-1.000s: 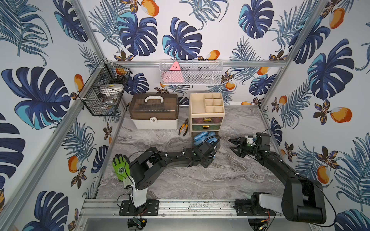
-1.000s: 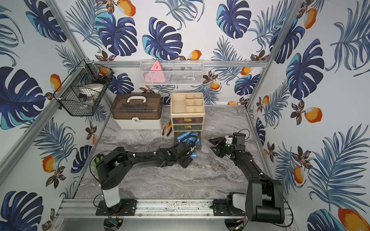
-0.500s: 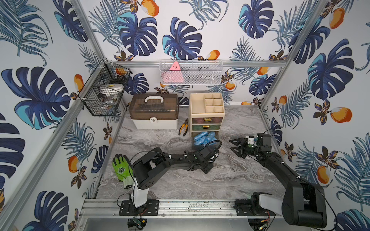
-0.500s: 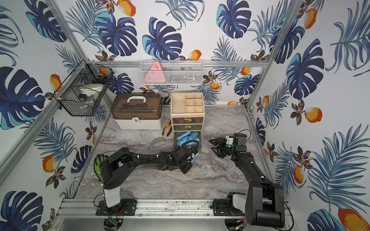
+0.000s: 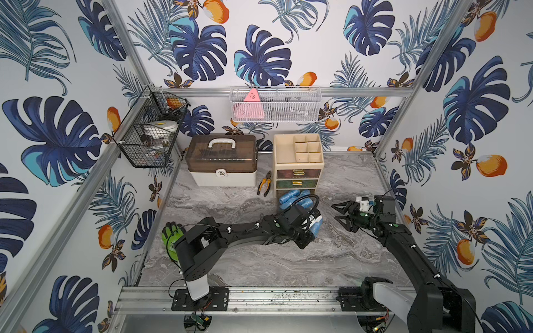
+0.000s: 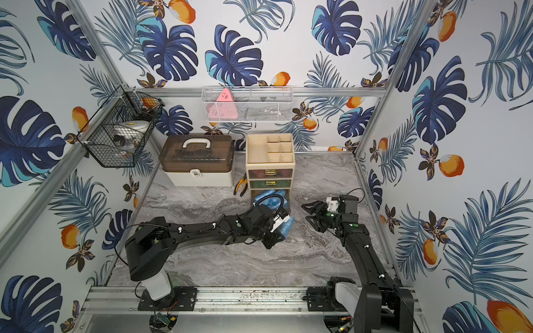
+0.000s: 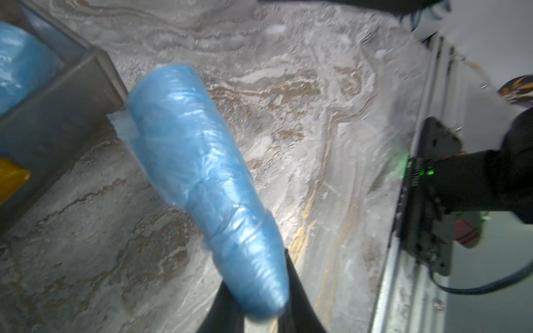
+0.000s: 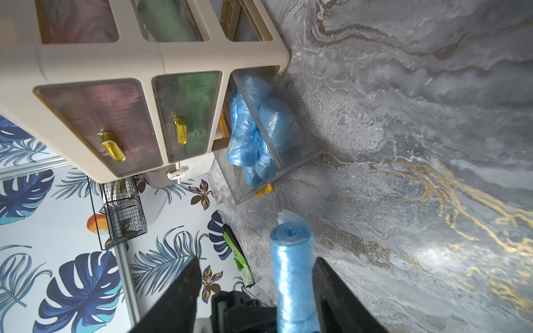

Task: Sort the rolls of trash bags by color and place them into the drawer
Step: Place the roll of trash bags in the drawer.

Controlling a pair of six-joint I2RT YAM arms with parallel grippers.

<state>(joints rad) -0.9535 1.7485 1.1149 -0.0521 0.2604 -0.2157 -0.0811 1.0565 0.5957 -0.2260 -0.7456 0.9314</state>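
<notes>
In both top views the left gripper (image 5: pixel 313 228) reaches across the counter (image 5: pixel 259 268), its jaws closed on a blue roll (image 5: pixel 316 226) just in front of the cabinet (image 5: pixel 298 161). The cabinet's bottom drawer (image 6: pixel 253 192) is pulled out and full of blue rolls (image 5: pixel 292 197). The right gripper (image 5: pixel 336 215) is near the held roll but apart from it, its jaws spread wide and empty. Pliers (image 5: pixel 265 186) lie beside the cabinet, and a green glove (image 5: pixel 168 233) lies by the left arm's base.

In the left wrist view the blue roll (image 7: pixel 202 178) sticks out from between the dark jaws, with its far end close to the drawer's corner (image 7: pixel 57 115). A second blue roll (image 7: pixel 17 66) shows inside.

In the right wrist view the open jaws frame the blue roll (image 8: pixel 291 274) without touching it. Beyond it is the open drawer (image 8: pixel 277 184), crammed with blue rolls (image 8: pixel 253 135). The pink drawer (image 8: pixel 98 124) and green drawer (image 8: pixel 187 112) are shut.
</notes>
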